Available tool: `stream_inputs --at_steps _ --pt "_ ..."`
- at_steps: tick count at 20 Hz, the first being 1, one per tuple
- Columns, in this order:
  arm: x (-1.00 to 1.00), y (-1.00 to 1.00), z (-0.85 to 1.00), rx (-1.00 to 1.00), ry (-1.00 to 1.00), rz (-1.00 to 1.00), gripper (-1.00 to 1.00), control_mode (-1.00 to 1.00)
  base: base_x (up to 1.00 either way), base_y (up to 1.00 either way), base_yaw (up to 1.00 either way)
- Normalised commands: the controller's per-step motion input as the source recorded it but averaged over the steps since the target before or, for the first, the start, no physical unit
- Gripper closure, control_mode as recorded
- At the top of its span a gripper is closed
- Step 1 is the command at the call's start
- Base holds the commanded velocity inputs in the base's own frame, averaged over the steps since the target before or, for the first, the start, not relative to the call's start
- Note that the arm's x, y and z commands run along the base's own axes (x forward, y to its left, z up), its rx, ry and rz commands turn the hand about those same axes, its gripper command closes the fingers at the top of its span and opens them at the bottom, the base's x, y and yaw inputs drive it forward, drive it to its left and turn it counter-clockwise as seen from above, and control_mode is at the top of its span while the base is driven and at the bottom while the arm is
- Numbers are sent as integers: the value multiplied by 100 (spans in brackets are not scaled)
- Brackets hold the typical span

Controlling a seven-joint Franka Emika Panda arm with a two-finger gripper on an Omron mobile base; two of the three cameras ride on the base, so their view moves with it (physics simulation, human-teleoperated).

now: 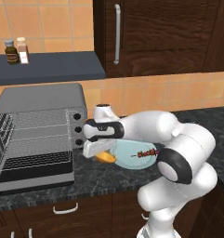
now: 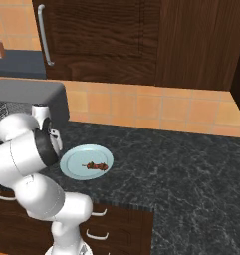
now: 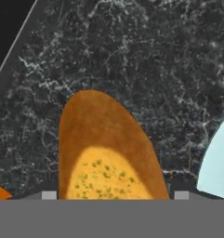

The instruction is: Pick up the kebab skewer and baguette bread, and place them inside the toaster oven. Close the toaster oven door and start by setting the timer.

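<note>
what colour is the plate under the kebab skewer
Pale blue; the plate under the kebab skewer shows best in the right base view.

The kebab skewer (image 2: 95,166) lies on the pale-blue plate (image 2: 74,162) beside the toaster oven (image 2: 27,94).

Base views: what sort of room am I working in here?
A kitchen, by the look of it: a toaster oven on a dark stone counter, tiled wall behind, dark wood cupboards above.
</note>
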Motion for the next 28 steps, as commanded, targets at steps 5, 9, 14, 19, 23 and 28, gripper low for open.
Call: stream_inputs --at_steps 5,9,14,19,23,28 --pt "7 100 12 0 0 -26 100 -100 0 0 0" --pt "26 100 25 0 0 -22 100 -100 0 0 0" --pt "41 100 13 0 0 -25 100 -100 0 0 0" --pt "26 100 1 4 -9 -30 100 -100 0 0 0" --pt "16 100 5 5 -12 -27 100 -100 0 0 0" --pt "21 89 11 6 -9 -21 100 -100 0 0 0"
